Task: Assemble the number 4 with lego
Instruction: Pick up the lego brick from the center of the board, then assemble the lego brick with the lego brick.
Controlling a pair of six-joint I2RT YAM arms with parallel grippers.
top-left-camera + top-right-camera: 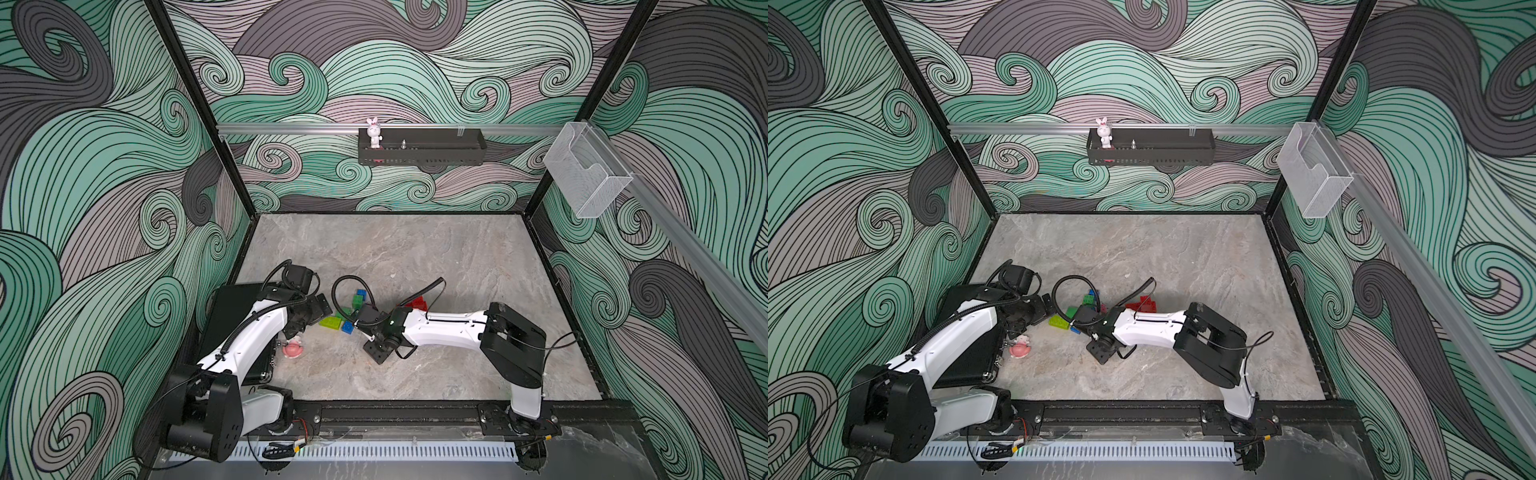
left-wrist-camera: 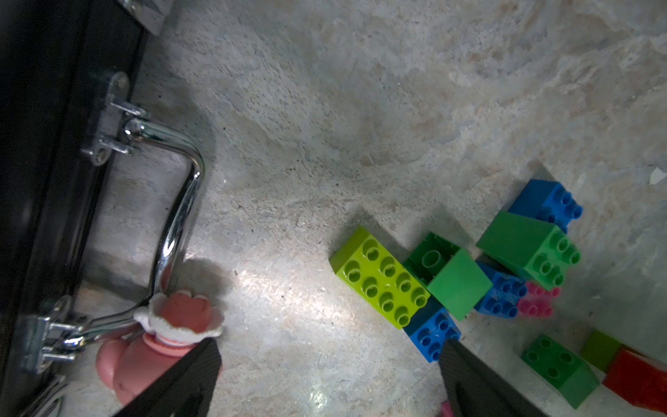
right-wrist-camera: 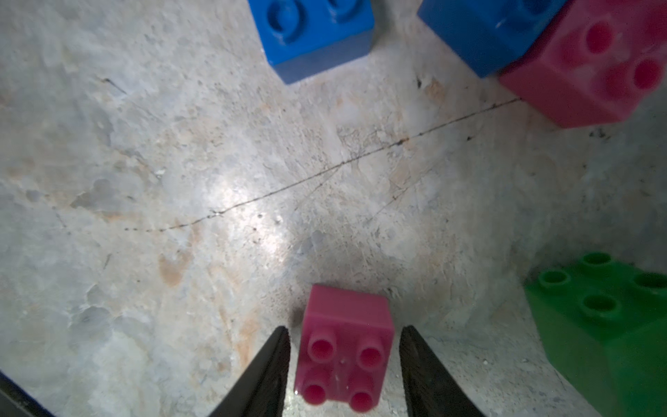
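The right gripper [image 3: 344, 328] straddles the pink square brick [image 3: 346, 346], fingers [image 3: 267, 372] seemingly just shy of contact: close squarely on its flat sides.

No text, label, brand, number or sign can be read in any of the views. Any marking on the studs of the lego [image 3: 344, 346] is too blurred to tell.
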